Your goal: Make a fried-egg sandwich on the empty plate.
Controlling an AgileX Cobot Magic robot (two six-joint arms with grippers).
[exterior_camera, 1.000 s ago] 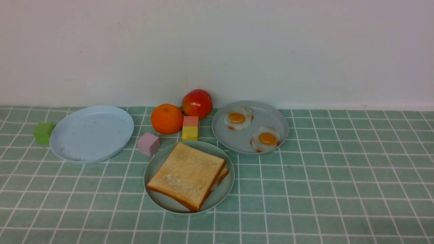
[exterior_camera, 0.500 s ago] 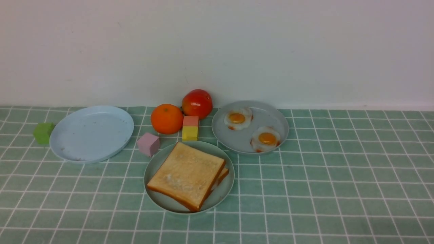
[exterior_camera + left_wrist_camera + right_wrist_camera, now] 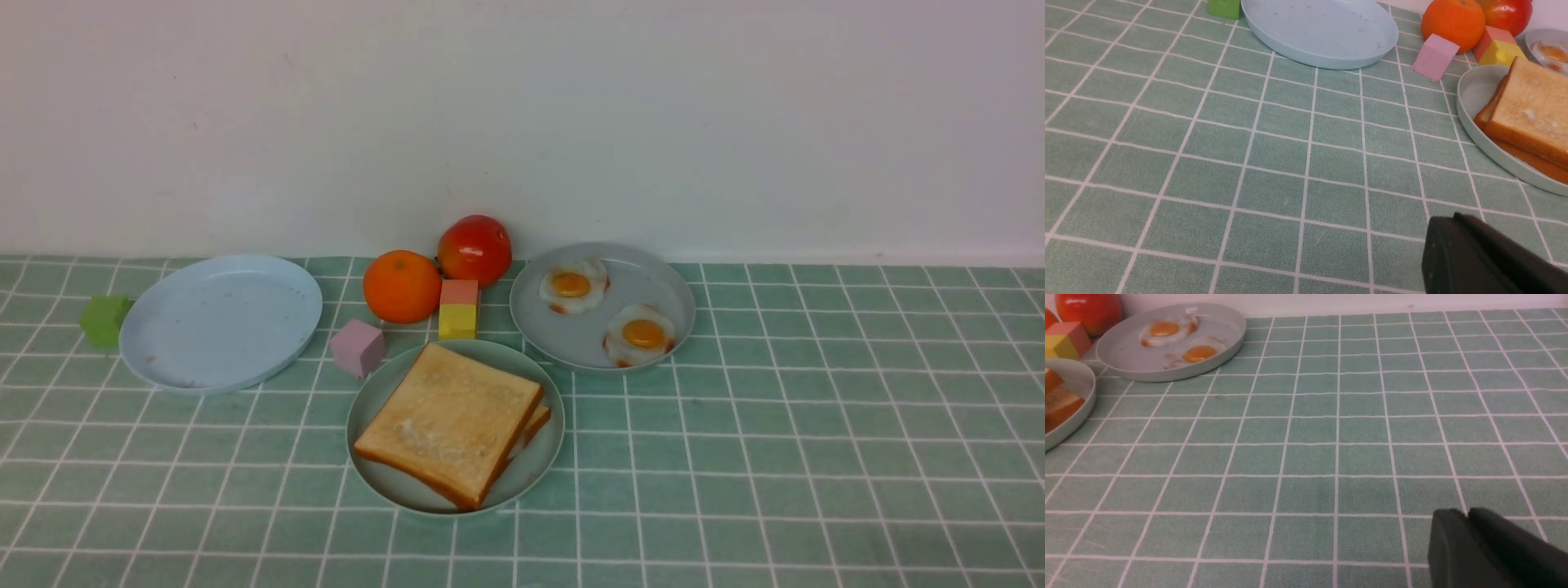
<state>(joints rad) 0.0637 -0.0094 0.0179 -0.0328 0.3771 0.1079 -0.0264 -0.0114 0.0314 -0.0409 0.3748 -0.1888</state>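
The green-checked table (image 3: 775,457) is carrying most things near its far edge. The round mint-green plastic plate (image 3: 384,478) is holding two stacked square golden toast slices (image 3: 449,420); two white fried eggs (image 3: 574,286) are lying on the grey plate (image 3: 653,273). My left fingers (image 3: 1457,245) are resting together, my right fingers (image 3: 1466,539) barely apart, both holding nothing.

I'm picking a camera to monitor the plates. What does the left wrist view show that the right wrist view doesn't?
Only left wrist: the light-blue plate, bare of food, the green cube and the pink cube. Only right wrist: the whole grey plate with both fried eggs. Both: the toast on the mint-green plate, the tomato and the red-and-yellow block.
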